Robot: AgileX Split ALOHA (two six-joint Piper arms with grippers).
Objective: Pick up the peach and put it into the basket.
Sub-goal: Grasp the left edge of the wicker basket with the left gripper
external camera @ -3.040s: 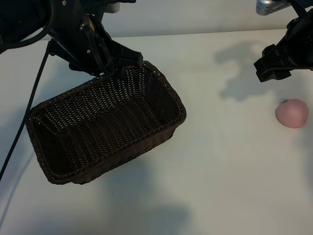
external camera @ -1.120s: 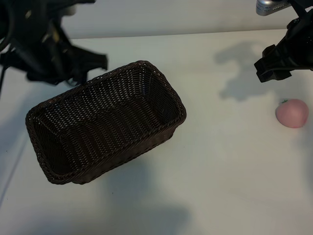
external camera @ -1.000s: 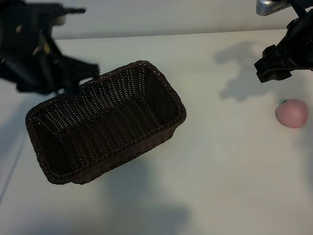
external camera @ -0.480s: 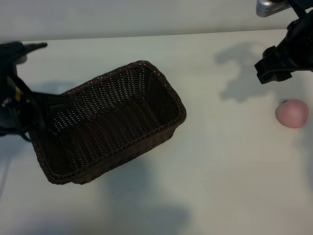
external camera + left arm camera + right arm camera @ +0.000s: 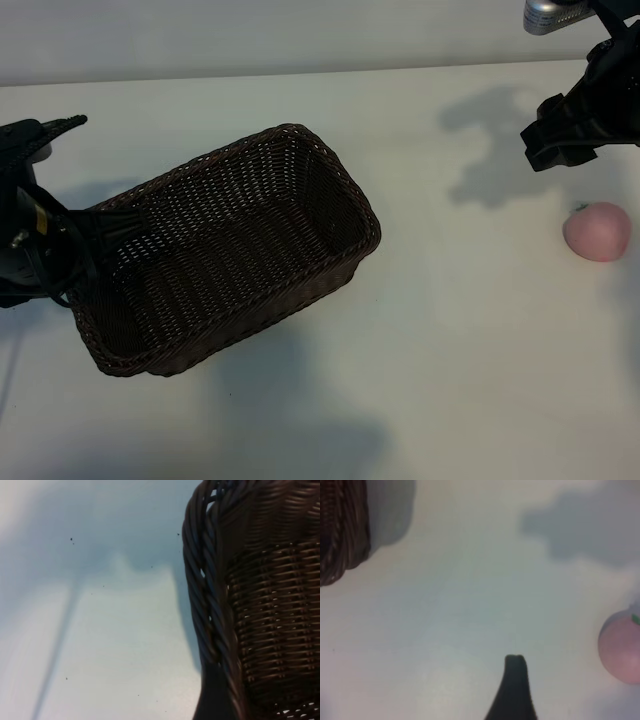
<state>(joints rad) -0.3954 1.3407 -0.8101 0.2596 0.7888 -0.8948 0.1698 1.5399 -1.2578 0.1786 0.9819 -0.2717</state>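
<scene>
Peach (image 5: 597, 231) is seen lying on the white table (image 5: 470, 330) at the exterior view's right edge, well apart from the basket (image 5: 215, 250), its green stem turned toward the far side. In the right wrist view the peach (image 5: 620, 650) is cut by the frame's edge, and one corner of the basket (image 5: 342, 530) is caught at the opposite side. The basket is set at an angle on the table's left half, open side up, with nothing seen in the part of its inside that shows. The right gripper (image 5: 572, 135) is held above the table just beyond the peach, not touching it; its jaws are parted and nothing is held between them, and one dark fingertip (image 5: 515, 680) is seen over bare table in its wrist view. The left gripper (image 5: 95, 232) is placed at the basket's left end, partly overlapping the rim there; its jaws stand apart, and whether the rim is touched cannot be told. The braided rim (image 5: 210, 595) is shown close up in the left wrist view, with bare table beside it.
</scene>
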